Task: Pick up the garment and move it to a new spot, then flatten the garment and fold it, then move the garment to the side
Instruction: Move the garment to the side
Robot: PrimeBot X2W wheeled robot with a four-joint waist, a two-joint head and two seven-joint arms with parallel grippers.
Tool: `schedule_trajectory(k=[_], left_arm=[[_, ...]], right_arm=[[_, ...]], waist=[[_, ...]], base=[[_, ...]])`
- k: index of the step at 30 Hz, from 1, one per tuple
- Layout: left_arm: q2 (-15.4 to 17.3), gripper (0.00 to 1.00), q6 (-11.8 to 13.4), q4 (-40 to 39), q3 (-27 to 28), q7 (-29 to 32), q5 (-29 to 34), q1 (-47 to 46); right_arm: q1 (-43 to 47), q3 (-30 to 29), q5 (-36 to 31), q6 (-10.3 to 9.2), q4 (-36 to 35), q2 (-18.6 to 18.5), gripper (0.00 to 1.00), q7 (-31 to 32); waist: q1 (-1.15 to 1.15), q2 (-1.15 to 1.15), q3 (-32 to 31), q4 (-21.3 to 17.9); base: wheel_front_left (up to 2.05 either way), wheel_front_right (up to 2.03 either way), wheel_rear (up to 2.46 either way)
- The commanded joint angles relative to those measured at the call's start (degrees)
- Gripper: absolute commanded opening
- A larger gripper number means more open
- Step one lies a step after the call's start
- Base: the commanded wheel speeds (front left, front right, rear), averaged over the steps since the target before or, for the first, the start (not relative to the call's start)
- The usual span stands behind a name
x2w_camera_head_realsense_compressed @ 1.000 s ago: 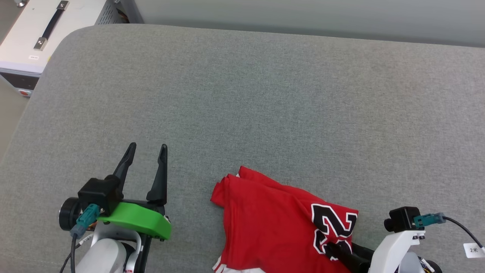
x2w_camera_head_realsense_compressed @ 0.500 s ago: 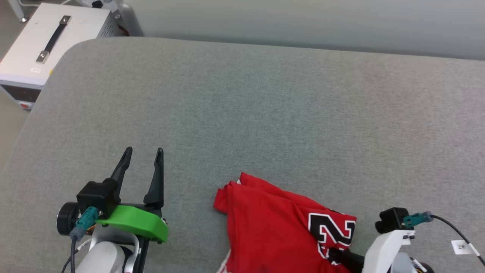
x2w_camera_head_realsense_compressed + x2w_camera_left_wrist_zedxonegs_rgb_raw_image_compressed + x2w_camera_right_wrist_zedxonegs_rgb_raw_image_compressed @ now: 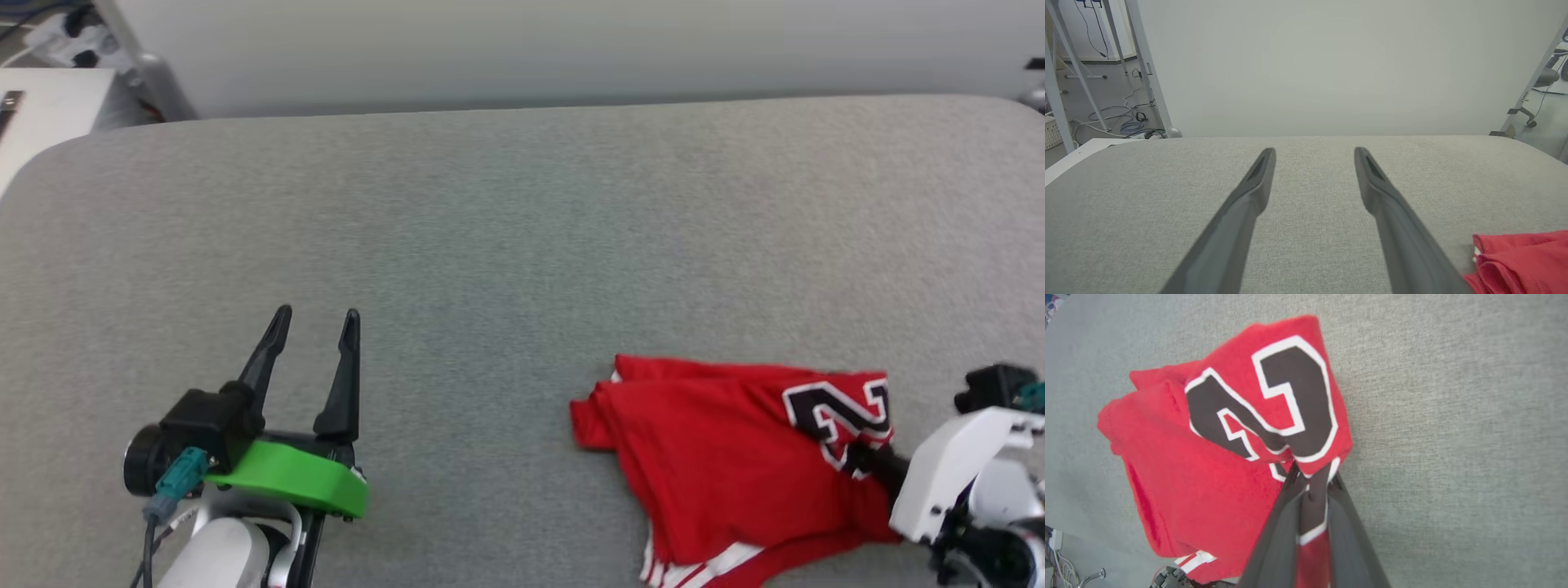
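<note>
Low at right, right hand [image 3: 1310,477] clamped on garment [image 3: 718,457], left hand [image 3: 317,314] spread apart, pointing forward

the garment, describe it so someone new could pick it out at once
On the wide grey padded surface, look toward the near right. The garment is a crumpled red shirt pinched by the right gripper, the only red thing there, with a black white-outlined number.

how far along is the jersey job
Done: right end effector shut on the red jersey at its black number print. In hand: the pickup; jersey crumpled on the grey fabric surface. Remaining: relocating, flattening, folding, moving aside; left end effector open, empty.
</note>
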Motion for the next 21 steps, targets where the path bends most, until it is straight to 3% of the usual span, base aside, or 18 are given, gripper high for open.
schedule_trajectory(k=[1, 10, 21], left_arm=[[0.3, 1.0, -0.4, -0.4, 0.3, -0.3, 0.3, -1.7], [3.5, 1.0, -2.0, -3.3, 0.3, 1.3, 2.1, -7.4], [5.5, 1.0, -3.6, -6.3, -0.4, 3.0, 3.4, -12.6]], right_arm=[[-2.4, -1.0, -0.8, -0.04, -0.3, 0.0, 0.0, 0.4], [-16.2, -6.6, -6.5, -0.04, 3.7, -1.1, 0.0, 1.0], [-29.2, -15.1, -21.6, -0.04, 7.4, -6.9, 0.0, 2.7]], waist=[[0.0, 0.0, 4.4, -5.4], [0.0, 0.0, 12.9, -12.7], [0.0, 0.0, 19.3, -12.6]], base=[[0.0, 0.0, 0.0], [0.0, 0.0, 0.0], [0.0, 0.0, 0.0]])
